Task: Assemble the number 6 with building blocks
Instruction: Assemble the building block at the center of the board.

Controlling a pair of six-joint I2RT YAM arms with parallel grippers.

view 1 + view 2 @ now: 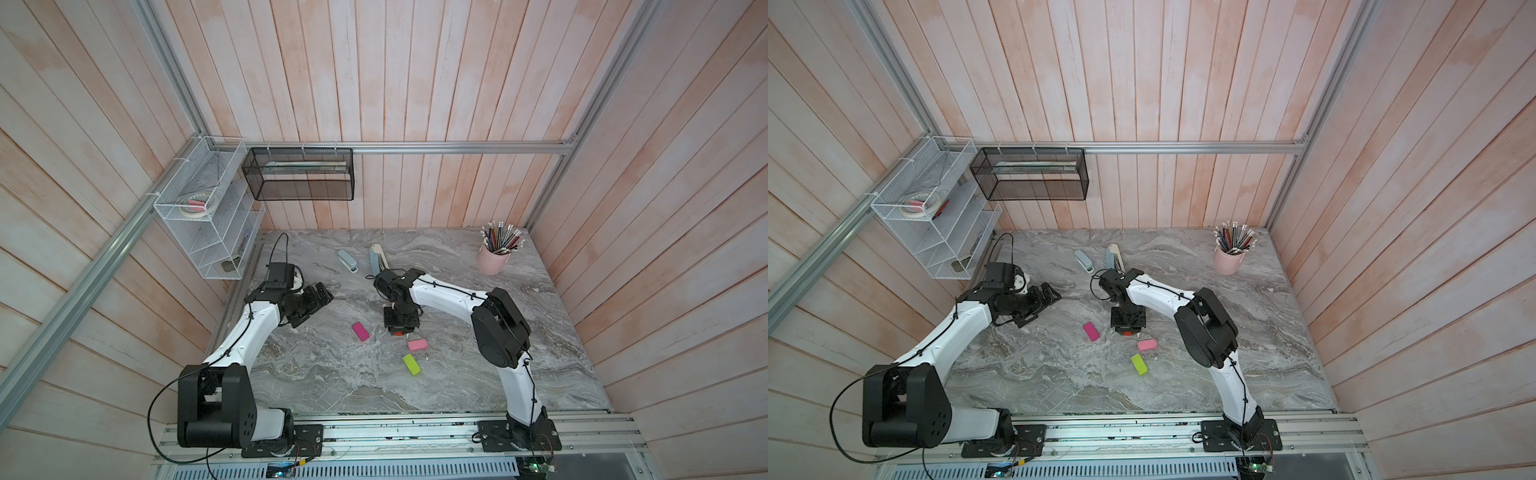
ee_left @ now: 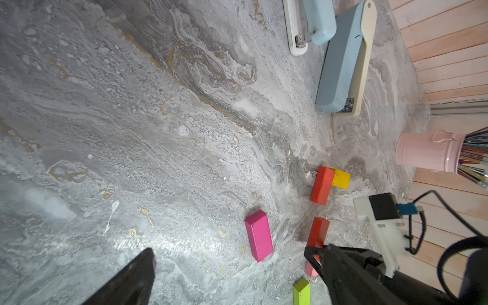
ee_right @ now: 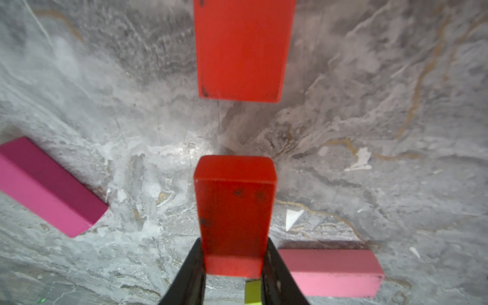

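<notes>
My right gripper (image 3: 233, 266) is shut on one end of a red block (image 3: 235, 211), which points at a second red block (image 3: 241, 50) lying a short gap ahead. In the left wrist view that lying red block (image 2: 322, 188) touches a yellow block (image 2: 341, 178). On the marble lie a magenta block (image 1: 360, 331), a light pink block (image 1: 417, 344) and a lime green block (image 1: 411, 364). In both top views the right gripper (image 1: 400, 330) points down between magenta and pink. My left gripper (image 2: 228, 250) stands open and empty, well to the left (image 1: 318, 305).
Two grey-blue staplers (image 1: 347, 261) (image 1: 376, 257) lie at the back of the table. A pink pencil cup (image 1: 493, 257) stands at the back right. A white wire rack (image 1: 203, 224) and a black mesh basket (image 1: 299, 174) hang on the walls at the left corner.
</notes>
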